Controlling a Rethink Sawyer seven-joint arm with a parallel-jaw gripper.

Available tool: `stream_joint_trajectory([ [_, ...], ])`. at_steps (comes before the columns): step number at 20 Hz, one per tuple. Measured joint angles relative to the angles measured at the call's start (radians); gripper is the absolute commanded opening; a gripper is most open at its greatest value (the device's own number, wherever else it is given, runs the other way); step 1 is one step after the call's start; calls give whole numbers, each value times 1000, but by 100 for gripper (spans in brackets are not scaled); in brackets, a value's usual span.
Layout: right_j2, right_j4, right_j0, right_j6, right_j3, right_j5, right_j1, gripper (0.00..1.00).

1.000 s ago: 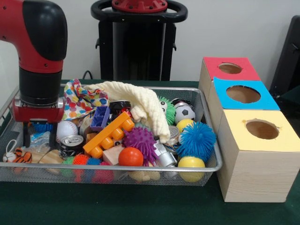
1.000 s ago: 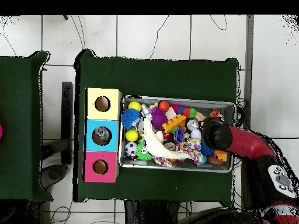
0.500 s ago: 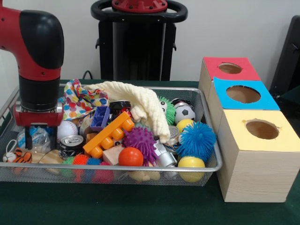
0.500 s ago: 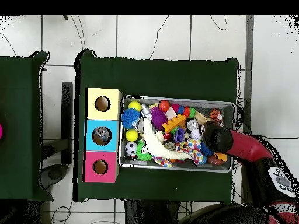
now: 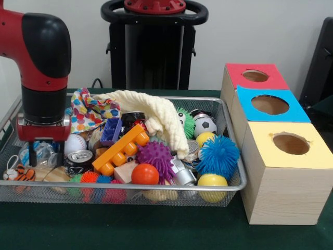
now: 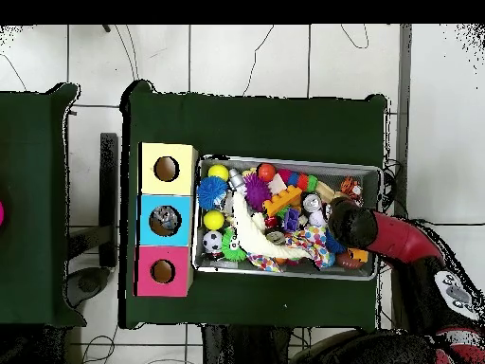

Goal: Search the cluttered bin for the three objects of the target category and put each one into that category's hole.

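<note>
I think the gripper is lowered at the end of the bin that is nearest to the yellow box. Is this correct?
Not quite. The gripper is lowered into the bin, but at the end farthest from the yellow box, not nearest. The front view shows it at the opposite end, beside the baseball.

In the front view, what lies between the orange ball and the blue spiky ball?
The front view shows a purple spiky ball and a silver can between the orange ball and blue spiky ball.

Beside the silver mesh bin (image 5: 229,186): red box (image 5: 252,76), blue box (image 5: 270,107), yellow box (image 5: 291,146); inside, polka-dot cloth (image 5: 88,112).
</note>
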Motion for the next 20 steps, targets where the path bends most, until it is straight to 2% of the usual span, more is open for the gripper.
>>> stream_joint_trajectory([
  [16, 0, 5, 1, 0, 0, 0, 3, 100],
  [20, -15, 11, 23, 0, 0, 0, 4, 100],
])
